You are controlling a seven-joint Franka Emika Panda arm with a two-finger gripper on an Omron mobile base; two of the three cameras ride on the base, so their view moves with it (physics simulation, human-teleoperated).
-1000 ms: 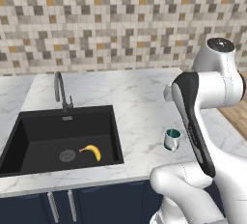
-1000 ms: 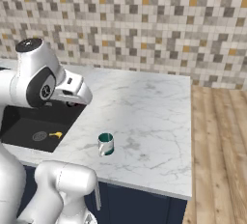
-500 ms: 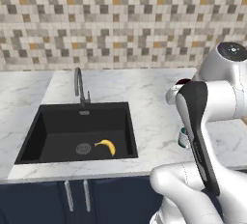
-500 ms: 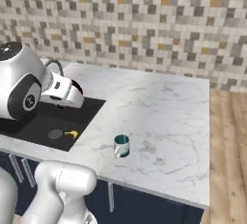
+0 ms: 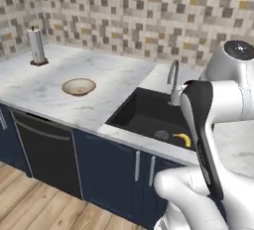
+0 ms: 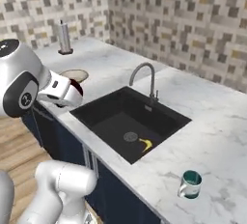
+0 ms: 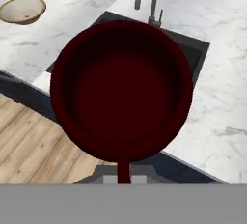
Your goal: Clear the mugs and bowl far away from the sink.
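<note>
**Maroon mug in the claw, open counter off to the left**

The counter (image 5: 106, 83) runs long here, wrapping from the corner past the sink (image 6: 130, 121) and on to the right. The bowl (image 5: 78, 86) sits well to the left of the basin, about midway between the front and back edges, with a paper towel roll (image 5: 36, 45) standing beyond it toward the corner. That is the side the carried mug has to travel toward, by my reading: away from the basin, over to the bowl's stretch of marble.

The claw (image 6: 73, 94) is clamped shut on the maroon mug (image 7: 120, 90), hanging in front of the counter edge between bowl and sink, mouth facing the hand camera. The green-lined metal mug (image 6: 191, 184) stands well apart, on the right of the sink near the front edge. A banana (image 6: 145, 144) lies by the drain.

Hard to make out: the fingertips themselves, buried behind the mug; the arm covers the right-hand counter in the left base view.
</note>
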